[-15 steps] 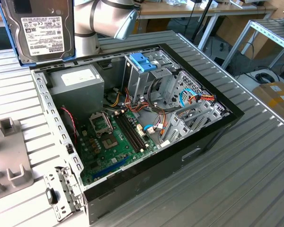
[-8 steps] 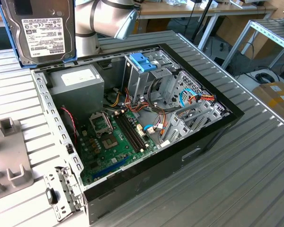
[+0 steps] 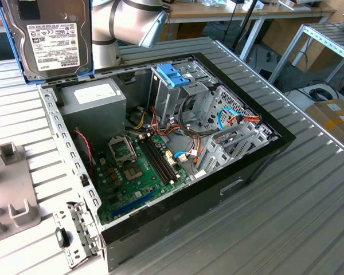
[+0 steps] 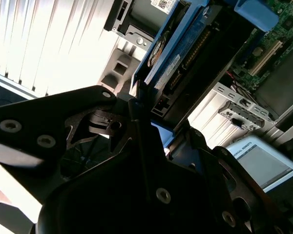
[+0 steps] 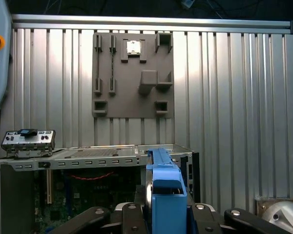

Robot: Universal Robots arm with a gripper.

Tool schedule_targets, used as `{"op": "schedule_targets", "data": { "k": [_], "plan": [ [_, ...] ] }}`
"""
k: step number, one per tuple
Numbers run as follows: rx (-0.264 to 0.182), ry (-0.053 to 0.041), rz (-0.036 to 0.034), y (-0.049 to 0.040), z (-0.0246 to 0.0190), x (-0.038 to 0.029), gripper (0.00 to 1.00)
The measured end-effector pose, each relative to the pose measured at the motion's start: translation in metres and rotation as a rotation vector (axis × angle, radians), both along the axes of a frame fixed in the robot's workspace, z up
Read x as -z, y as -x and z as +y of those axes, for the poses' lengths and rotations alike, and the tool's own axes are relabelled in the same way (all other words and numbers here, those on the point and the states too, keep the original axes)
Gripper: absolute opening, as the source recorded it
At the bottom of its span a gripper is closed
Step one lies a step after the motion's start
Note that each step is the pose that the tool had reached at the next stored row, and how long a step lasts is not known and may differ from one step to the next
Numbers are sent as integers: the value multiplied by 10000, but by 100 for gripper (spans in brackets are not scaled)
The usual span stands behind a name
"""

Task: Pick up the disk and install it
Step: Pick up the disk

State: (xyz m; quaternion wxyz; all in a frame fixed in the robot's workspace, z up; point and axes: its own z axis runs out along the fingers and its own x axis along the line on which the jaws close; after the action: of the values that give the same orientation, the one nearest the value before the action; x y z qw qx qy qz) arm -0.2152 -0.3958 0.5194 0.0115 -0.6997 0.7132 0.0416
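The disk (image 3: 51,37), a dark-grey hard drive with a white label in a light-blue carrier rail, hangs in the air above the far corner of the open computer case (image 3: 51,114), at the exterior view's upper left. In both wrist views my gripper (image 5: 163,212) is shut on it. The black fingers (image 4: 136,117) clamp the edge of the drive (image 4: 180,53), and the blue carrier (image 5: 163,187) stands up between them. Below the disk lies the case interior with its green motherboard (image 3: 137,172).
Inside the case, a deeper-blue latch on a silver drive cage (image 3: 173,74) sits at the far side, with a grey power supply (image 3: 94,100) and loose cables beside it. A grey fixture plate (image 3: 8,189) lies on the ribbed table at the exterior view's left, and a metal bracket sticks out from the case's edge.
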Motion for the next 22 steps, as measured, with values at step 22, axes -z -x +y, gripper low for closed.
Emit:
{"op": "schedule_targets", "data": {
  "k": [22],
  "plan": [
    [0, 0, 0, 0, -154, 0, 37]
  ]
}}
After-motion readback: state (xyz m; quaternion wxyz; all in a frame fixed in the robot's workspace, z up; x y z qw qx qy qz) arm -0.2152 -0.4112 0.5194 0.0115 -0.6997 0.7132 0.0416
